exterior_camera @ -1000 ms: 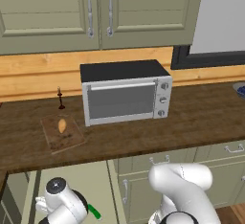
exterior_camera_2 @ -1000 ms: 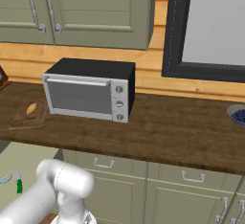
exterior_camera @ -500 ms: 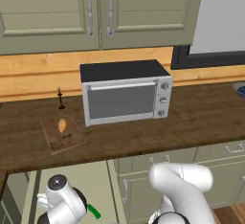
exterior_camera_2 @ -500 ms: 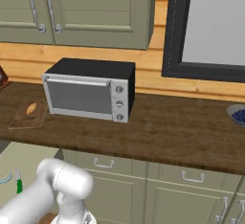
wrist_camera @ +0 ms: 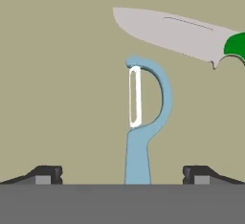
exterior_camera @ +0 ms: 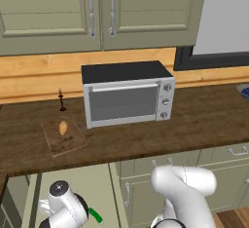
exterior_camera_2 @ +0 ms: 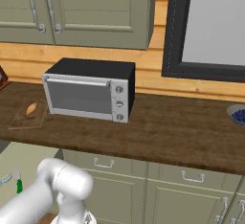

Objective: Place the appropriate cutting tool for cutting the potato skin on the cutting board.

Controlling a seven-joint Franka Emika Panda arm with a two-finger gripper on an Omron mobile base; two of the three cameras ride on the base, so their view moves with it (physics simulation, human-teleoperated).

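With the fingers [wrist_camera: 48, 174] spread wide, the gripper [wrist_camera: 122, 176] sits over the peeler [wrist_camera: 143, 122], handle between the tips, not touching either. Knife [wrist_camera: 182, 34] lies just beyond the peeler's head, apart from it, both on a flat olive surface. Potato [exterior_camera: 63, 127] rests on the board [exterior_camera: 64, 135], on the counter [exterior_camera: 204, 120] left of the toaster oven [exterior_camera: 127, 93].

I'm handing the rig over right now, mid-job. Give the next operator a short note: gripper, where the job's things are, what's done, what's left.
Gripper: open, fingers wide apart, the light-blue peeler lined up between them, not gripped.
Green-handled knife lies just beyond the peeler's head; leave it.
Potato sits on the cutting board on the counter, left of the toaster oven.
Done: lined up on the peeler.
Left: close on it, lift, place it on the board.
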